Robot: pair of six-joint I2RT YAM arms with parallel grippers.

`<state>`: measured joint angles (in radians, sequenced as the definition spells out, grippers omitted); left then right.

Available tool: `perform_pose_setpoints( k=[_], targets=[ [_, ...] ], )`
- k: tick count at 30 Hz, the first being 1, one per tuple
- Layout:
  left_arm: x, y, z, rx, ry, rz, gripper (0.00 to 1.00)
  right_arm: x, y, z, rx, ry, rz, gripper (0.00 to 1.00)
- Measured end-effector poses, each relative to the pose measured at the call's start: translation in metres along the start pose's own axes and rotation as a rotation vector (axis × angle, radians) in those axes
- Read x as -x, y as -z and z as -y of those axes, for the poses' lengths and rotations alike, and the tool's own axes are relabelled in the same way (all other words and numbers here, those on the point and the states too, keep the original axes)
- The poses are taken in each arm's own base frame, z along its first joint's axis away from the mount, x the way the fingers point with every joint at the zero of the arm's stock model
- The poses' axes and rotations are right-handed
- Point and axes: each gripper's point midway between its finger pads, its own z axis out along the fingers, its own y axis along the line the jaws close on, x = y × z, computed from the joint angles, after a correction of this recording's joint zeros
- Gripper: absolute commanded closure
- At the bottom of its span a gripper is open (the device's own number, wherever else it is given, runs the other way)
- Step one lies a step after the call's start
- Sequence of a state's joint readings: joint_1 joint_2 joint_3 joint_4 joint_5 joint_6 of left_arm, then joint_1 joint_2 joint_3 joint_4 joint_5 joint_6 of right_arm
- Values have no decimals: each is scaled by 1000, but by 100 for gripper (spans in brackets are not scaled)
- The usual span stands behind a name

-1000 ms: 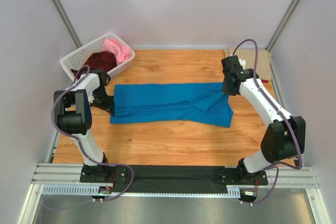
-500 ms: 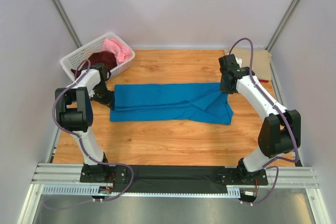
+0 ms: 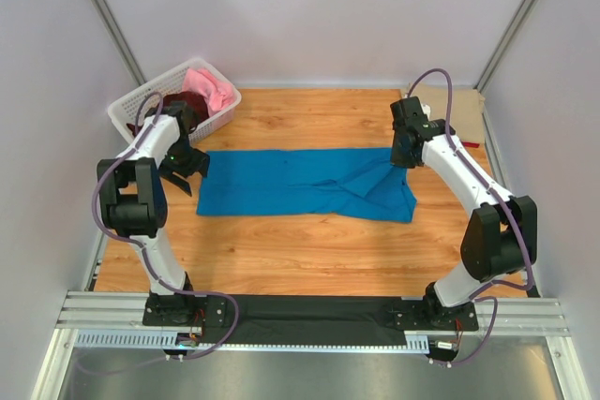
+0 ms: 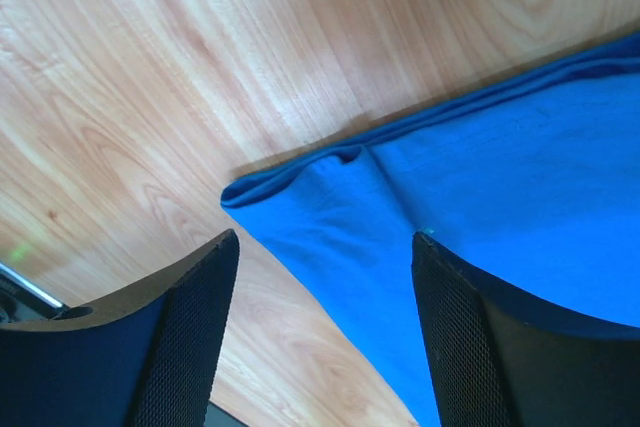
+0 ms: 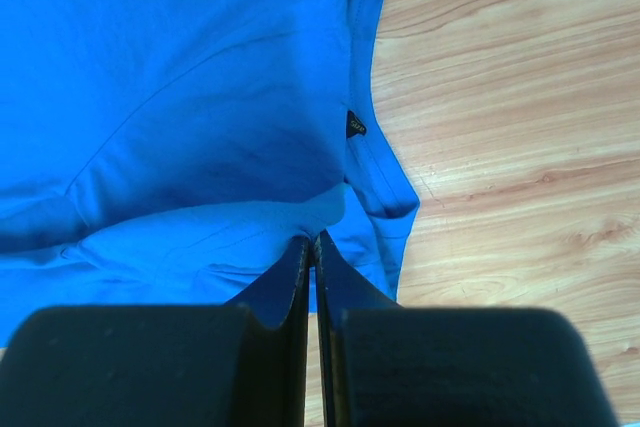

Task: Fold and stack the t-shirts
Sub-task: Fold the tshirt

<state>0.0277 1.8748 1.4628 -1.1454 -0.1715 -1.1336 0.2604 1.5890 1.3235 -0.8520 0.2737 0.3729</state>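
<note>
A bright blue t-shirt [image 3: 300, 185] lies folded into a long band across the wooden table. My left gripper [image 3: 186, 170] hovers open over its left end. In the left wrist view the shirt's folded corner [image 4: 300, 197] lies flat between the spread fingers [image 4: 190, 337], touched by neither. My right gripper [image 3: 401, 158] is at the shirt's right end. In the right wrist view this gripper [image 5: 312, 239] is shut on a pinch of blue cloth [image 5: 200, 97] near the collar label [image 5: 355, 125]. Pink [image 3: 211, 86] and dark maroon [image 3: 178, 107] t-shirts sit in the basket.
The white lattice basket [image 3: 122, 114] stands at the far left corner, just behind my left arm. A flat tan piece [image 3: 461, 110] with a red sliver [image 3: 469, 144] at its near edge lies at the far right. Grey walls close in on three sides.
My left gripper has opened and let go of the shirt's left end, then drawn back toward the basket. The right gripper stays shut on the cloth, shifted slightly to the left.
</note>
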Motion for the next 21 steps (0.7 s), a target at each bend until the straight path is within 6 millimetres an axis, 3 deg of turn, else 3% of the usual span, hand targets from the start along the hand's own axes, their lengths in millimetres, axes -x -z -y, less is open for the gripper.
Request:
perform_pose_setpoints(
  k=[7,13,16,17,21],
  targets=[
    [0,3,-2,-62,-76,41,23,1,-2,-2,5,1,-6,98],
    [-13,3,-6,-148,-143,46,23,18,-20,-13,-8,5,-11,95],
    [-13,-3,-4,-153,-166,55,23,23,-33,-12,-47,17,-14,84],
    [-13,-5,-4,-150,-173,56,23,25,-38,-12,-60,24,-17,74],
    [-14,-14,-11,-122,-199,58,23,31,-50,-16,-73,40,-27,57]
  ],
)
